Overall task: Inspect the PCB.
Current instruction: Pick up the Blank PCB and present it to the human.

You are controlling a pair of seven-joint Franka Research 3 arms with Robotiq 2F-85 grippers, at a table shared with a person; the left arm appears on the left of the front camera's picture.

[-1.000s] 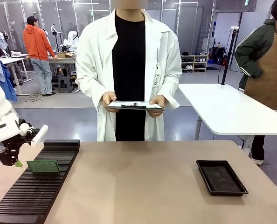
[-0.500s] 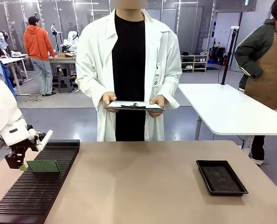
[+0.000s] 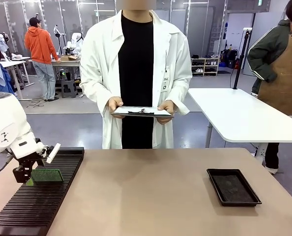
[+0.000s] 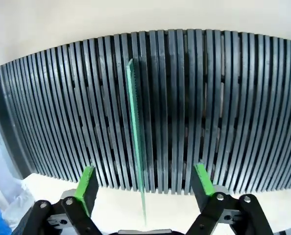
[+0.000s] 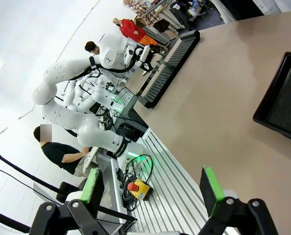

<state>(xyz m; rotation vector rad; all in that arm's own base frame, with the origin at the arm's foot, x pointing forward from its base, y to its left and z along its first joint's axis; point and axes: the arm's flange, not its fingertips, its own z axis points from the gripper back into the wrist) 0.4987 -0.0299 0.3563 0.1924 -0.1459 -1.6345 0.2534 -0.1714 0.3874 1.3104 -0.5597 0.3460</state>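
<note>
Spanning the front view, the table [image 3: 151, 196] has a broad bare middle. A person [image 3: 136, 73] in a white coat stands at its far edge, both hands on a clipboard [image 3: 142, 111] held level above the tabletop. A long black slotted rack [image 3: 38, 206] runs along the table's left edge, from the near corner towards the far side. A shallow black tray [image 3: 233, 187] sits on the right side, well apart from the rack and short of the right edge.

The PCB [image 3: 46, 175] stands upright on its long edge in a slot of the rack's far half, towards the rack's left side. The slots around it hold nothing. In the left wrist view it shows edge-on as a thin green line [image 4: 135, 142].

The left gripper [image 4: 144, 171] straddles the board's near end with jaws spread wide. There is a clear gap between each green pad [image 4: 89, 176] and the board, so nothing is gripped.

The right gripper [image 5: 151, 178] is also spread apart and holds nothing. It hangs off the table's near edge, with the tray [image 5: 282, 98] off to one side.
</note>
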